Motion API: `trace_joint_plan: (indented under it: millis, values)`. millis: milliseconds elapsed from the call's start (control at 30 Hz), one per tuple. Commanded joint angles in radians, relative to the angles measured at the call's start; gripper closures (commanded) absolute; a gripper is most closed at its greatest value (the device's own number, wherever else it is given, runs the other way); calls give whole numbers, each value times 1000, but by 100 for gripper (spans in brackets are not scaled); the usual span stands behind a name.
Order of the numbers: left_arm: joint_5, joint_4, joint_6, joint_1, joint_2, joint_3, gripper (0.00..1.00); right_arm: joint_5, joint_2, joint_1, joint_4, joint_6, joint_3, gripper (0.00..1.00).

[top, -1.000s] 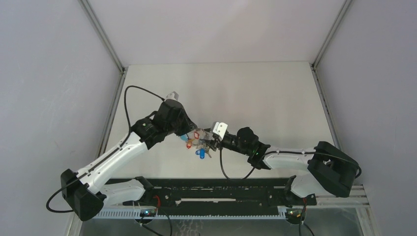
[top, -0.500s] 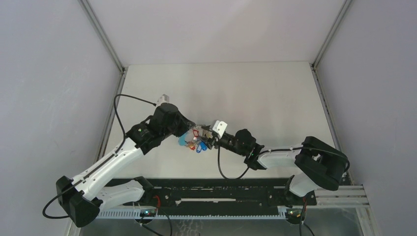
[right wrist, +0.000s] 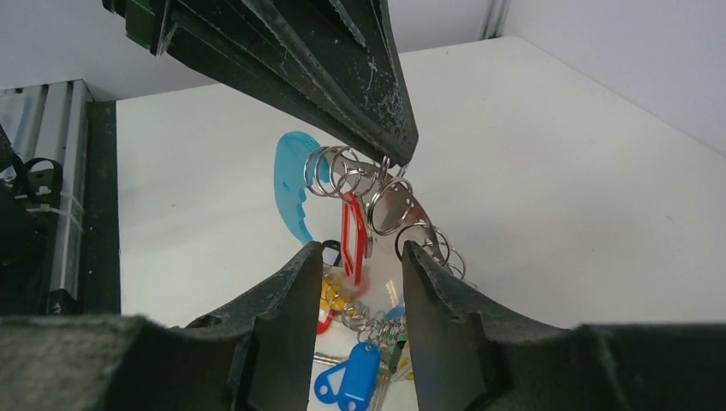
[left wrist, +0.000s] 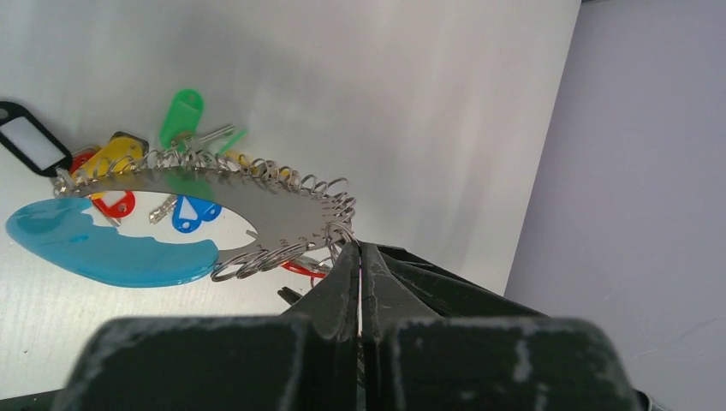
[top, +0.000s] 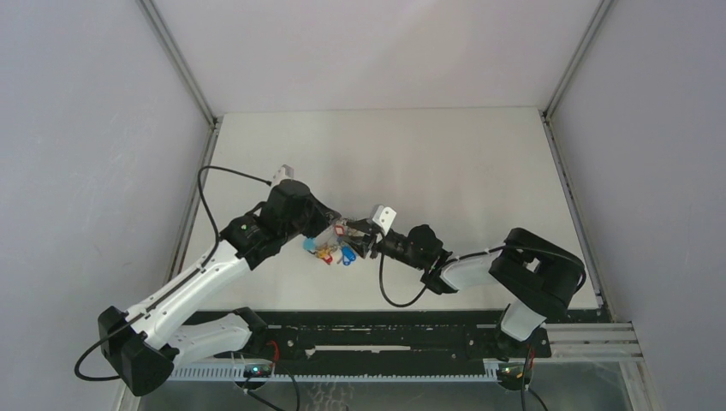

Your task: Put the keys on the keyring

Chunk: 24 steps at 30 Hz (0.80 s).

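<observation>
Three grey walls [top: 86,128], white tabletop [top: 445,154], keyring [top: 328,242] over it

From above, the keyring [top: 330,247] is too small to see well. In the left wrist view, a black tag [left wrist: 30,141] is cut by the edge, and the red-tagged key [left wrist: 301,270] hides mostly under the keyring.

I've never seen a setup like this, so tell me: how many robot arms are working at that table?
2. The left arm reaches in from the near-left corner, the right arm from the near-right; they meet at the keyring. None appears hidden.
</observation>
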State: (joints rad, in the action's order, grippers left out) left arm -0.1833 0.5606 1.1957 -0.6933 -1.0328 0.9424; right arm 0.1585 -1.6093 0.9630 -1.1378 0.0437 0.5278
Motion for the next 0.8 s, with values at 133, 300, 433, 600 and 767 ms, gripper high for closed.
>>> trace_joint_plan:
  millis: [133,300,433,600,767]
  values:
    - [-10,-102,40,2,28,-30,100,71,-63,-15,-226,-73,-43,61]
    - [-16,-114,52,2,32,-42,100,133,-89,-24,-276,-78,-56,64]
    - [-30,-120,54,3,40,-50,100,126,-87,-25,-320,-76,-102,64]
    - [-39,-126,56,1,45,-55,100,32,-50,-13,-339,-53,-156,59]
    - [-27,-140,58,3,36,-58,100,41,-41,1,-340,-43,-153,61]
